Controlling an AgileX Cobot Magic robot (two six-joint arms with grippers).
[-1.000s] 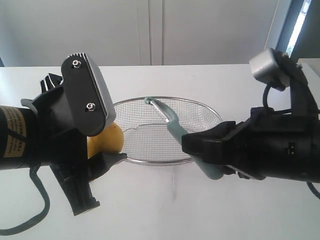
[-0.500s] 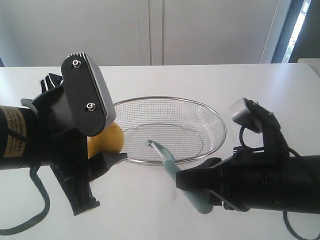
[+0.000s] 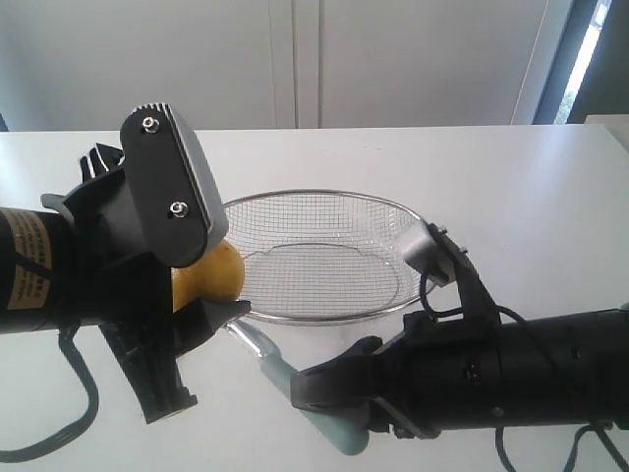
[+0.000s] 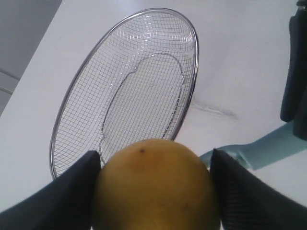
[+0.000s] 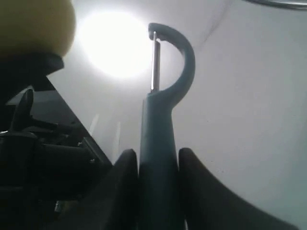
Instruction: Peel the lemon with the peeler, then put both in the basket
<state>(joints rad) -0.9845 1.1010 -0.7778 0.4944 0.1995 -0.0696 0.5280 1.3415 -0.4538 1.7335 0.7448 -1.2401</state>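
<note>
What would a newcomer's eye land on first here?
The bright yellow lemon, clamped in the left hand at the left, just in front of the basket. Next, the teal peeler gripped by the right hand, its blade end reaching toward the lemon from the lower right. The wire basket behind them holds nothing.

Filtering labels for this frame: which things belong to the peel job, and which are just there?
Job:
lemon, gripped by left gripper
peeler, gripped by right gripper
basket, nothing in it

Just there:
white table
cabinet doors behind
</note>
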